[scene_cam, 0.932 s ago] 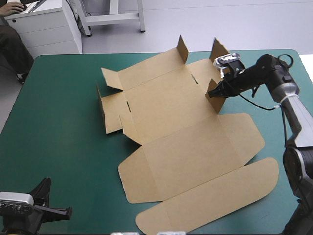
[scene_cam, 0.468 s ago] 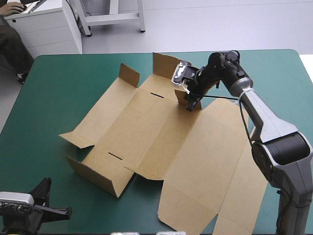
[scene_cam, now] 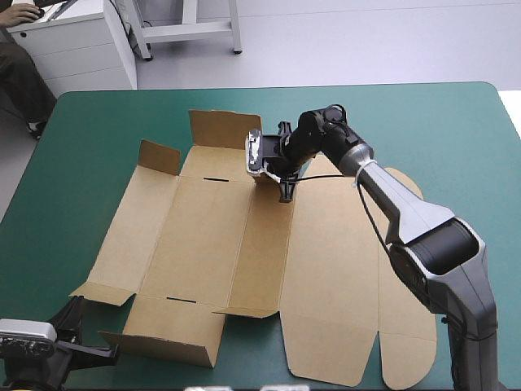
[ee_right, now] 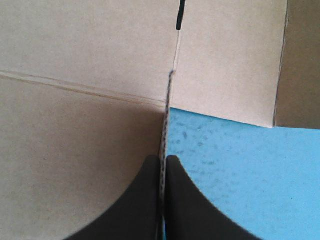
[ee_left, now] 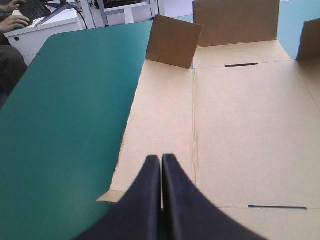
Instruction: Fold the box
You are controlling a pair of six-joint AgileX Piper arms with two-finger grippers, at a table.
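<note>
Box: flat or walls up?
Mostly flat: the box lies spread on the teal-green cover; only small end flaps stand up, the right gripper shut on one.

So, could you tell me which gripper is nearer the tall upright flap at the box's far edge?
Right. The right gripper is shut on the box close to that flap; the left gripper sits at the box's near edge.

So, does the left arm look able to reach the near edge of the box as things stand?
Probably yes. The left gripper hovers shut right at the near edge of the box, with nothing between them. The right gripper grips the far side, well out of the way.
</note>
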